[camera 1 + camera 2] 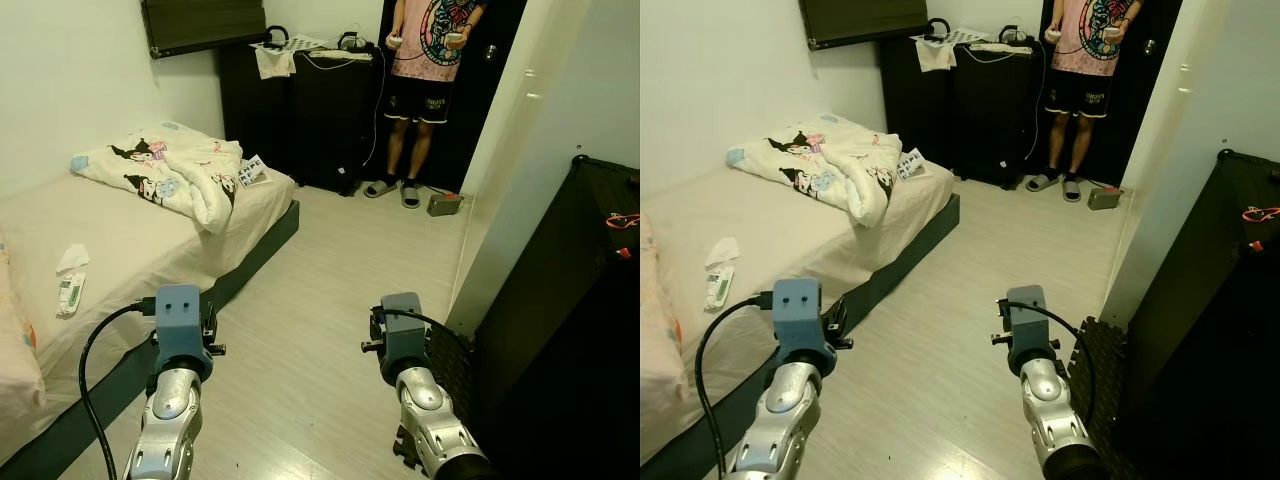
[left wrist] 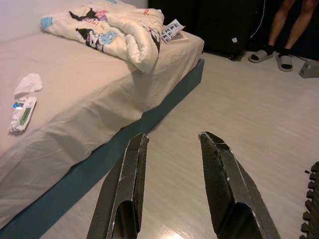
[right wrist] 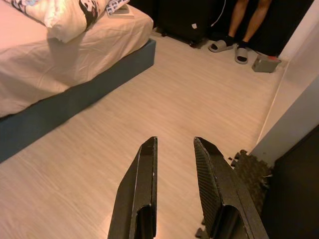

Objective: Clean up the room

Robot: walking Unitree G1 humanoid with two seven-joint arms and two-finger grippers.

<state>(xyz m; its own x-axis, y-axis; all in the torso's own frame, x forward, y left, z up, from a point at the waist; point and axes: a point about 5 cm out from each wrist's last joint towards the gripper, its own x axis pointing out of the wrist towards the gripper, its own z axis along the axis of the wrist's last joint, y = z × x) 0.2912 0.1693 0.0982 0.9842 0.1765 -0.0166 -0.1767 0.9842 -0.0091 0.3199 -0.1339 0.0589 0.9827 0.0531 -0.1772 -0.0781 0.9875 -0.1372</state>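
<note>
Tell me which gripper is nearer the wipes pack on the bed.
Left. The left gripper hangs beside the bed near the wipes pack; the right gripper is farther, over open floor.

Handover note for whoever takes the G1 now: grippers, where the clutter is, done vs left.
Left gripper: open, holding nothing, held over the floor by the bed's edge.
Right gripper: open, holding nothing, over bare floor.
On the bed: a crumpled tissue and a wipes pack near the robot's left; a bunched cartoon blanket at the far end, with a small booklet beside it.
On the floor near the person in the doorway: a small grey box.
Done: nothing picked up yet by the look of it.
Left: tissue and wipes first, probably closest to the left arm; then booklet, blanket, box.
</note>
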